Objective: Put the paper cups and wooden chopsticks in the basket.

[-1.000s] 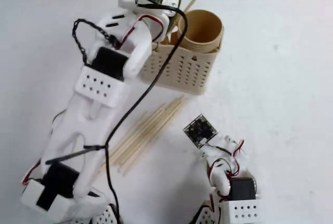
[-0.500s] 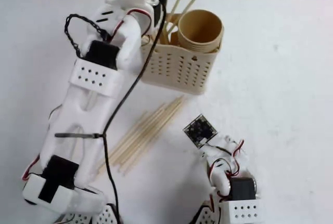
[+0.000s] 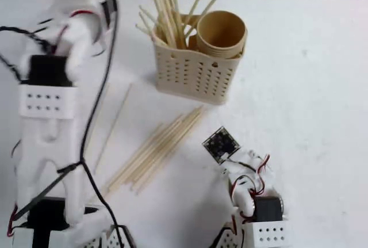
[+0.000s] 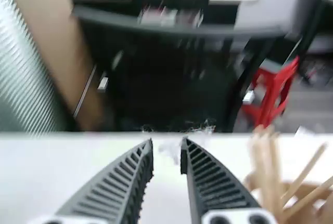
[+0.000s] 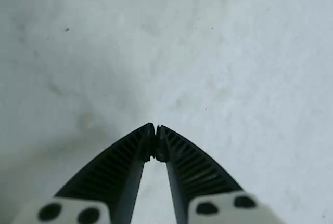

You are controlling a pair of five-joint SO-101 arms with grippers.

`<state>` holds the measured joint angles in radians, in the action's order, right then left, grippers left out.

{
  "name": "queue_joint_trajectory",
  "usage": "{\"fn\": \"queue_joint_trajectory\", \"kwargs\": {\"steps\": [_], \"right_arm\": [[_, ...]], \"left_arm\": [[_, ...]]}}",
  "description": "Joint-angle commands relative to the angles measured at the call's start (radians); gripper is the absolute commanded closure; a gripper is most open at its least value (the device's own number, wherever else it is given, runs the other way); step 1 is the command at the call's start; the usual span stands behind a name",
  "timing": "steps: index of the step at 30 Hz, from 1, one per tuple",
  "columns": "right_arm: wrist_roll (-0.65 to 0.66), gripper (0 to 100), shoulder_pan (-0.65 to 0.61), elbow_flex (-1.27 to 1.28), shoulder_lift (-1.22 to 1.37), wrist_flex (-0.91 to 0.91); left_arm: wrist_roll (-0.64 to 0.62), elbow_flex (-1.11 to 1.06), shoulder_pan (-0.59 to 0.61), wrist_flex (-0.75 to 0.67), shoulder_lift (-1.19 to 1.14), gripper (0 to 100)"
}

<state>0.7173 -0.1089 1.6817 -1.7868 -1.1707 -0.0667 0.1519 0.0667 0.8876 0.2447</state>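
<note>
Seen from above, the left arm (image 3: pixel 45 133) runs along the left side of the white counter (image 3: pixel 310 87). Its wrist camera shows the left end effector (image 4: pixel 166 148) with its two ribbed fingers a little apart and nothing between them, pointing toward the counter's far edge.

To the right of that arm, two chopsticks lie side by side on the counter. Near them, toward the middle, loose chopsticks (image 3: pixel 156 149) lie in a slanted row, on the near side of the basket.

The cream, perforated basket (image 3: pixel 195 78) stands upright at the far middle. In its left part, standing chopsticks (image 3: pixel 165 12) fan upward. In its right part sit stacked paper cups (image 3: pixel 221 32).

At the near right, the right arm (image 3: pixel 247 193) sits low. The right end effector (image 5: pixel 155 129) has its fingertips pressed together, holding nothing, just over the counter.
</note>
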Motion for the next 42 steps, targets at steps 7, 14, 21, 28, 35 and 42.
{"fn": "queue_joint_trajectory", "kwargs": {"steps": [7,14,21,28,35,42], "right_arm": [[0.011,98.1,-0.008,0.009,-0.004,-0.004],[0.011,98.1,-0.008,0.009,-0.004,-0.005],[0.011,98.1,-0.008,0.009,-0.004,-0.005],[0.011,98.1,-0.008,0.009,-0.004,-0.005],[0.011,98.1,-0.008,0.009,-0.004,-0.005],[0.011,98.1,-0.008,0.009,-0.004,-0.005]], "left_arm": [[0.137,0.04,0.231,0.476,-0.348,89],[0.336,0.052,0.196,0.448,-0.756,84],[0.387,0.054,0.145,0.408,-0.868,80],[0.385,0.052,0.148,0.411,-0.892,91],[0.388,0.06,0.145,0.417,-0.901,98],[0.379,0.341,0.14,0.664,-0.774,98]]}}
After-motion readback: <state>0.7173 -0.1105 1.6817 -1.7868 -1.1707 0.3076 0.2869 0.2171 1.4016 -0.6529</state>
